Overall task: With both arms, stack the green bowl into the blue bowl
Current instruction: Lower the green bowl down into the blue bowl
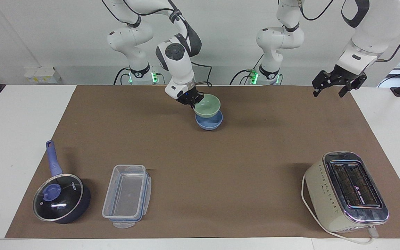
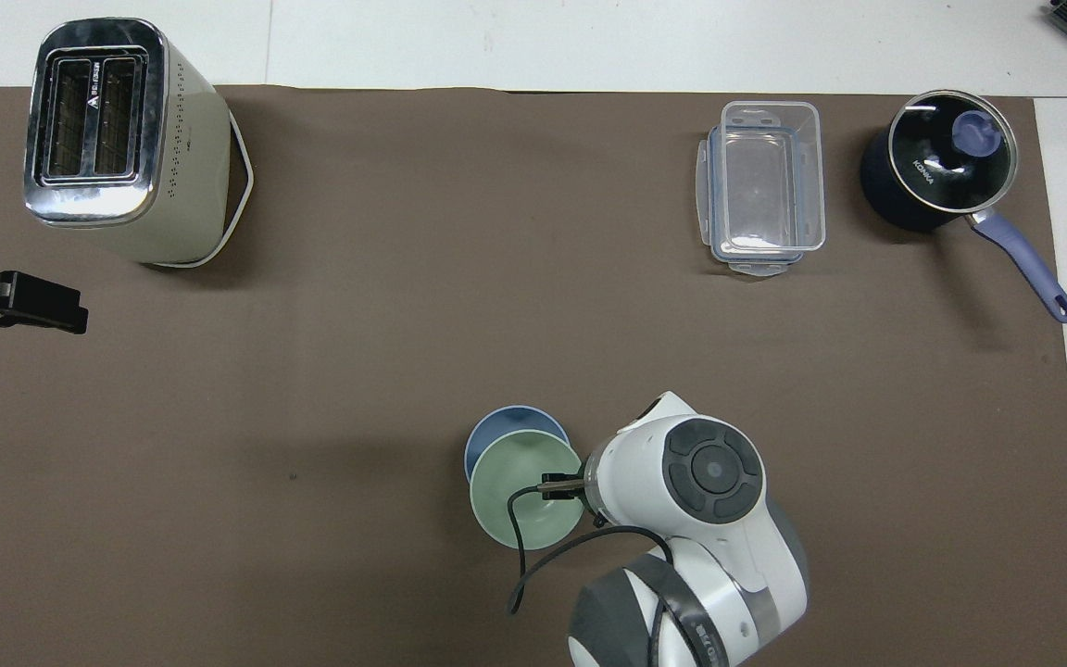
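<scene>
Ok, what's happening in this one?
The right gripper holds the green bowl by its rim, in the air just over the blue bowl, which sits on the brown mat. The green bowl is not yet set inside. The left gripper waits, raised over the mat's corner at the left arm's end.

Only thing I can actually read is "KONKA", white letters on the glass lid point(image 2: 950, 151) of the saucepan point(image 2: 932, 162). The toaster point(image 2: 107, 130) has a small logo between its slots, but it's too tiny to make out.
</scene>
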You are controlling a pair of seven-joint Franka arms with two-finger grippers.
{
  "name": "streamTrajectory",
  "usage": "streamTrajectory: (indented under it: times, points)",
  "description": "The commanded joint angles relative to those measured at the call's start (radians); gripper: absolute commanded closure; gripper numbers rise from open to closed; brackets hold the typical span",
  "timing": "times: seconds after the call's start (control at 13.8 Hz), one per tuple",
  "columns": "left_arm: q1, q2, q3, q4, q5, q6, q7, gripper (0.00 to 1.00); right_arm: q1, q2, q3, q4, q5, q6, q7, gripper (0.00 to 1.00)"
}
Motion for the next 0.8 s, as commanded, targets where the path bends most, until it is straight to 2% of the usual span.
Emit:
streamTrajectory:
  times: [0.0, 0.22, 0.72]
  points:
    - [0.008, 0.009, -0.006, 0.023, 0.014, -0.022, 0.001, 0.0, 0.004, 0.014, 0.002, -0.004, 0.019, 0.037, 0.026, 1.0]
    - [0.008, 0.009, -0.006, 0.023, 0.014, -0.022, 0.001, 0.0, 0.011, 0.045, 0.002, -0.002, 0.018, 0.083, 0.057, 1.0]
    - [0.008, 0.009, -0.006, 0.023, 0.014, -0.022, 0.001, 0.0, 0.011, 0.054, 0.002, 0.004, 0.018, 0.089, 0.059, 0.99]
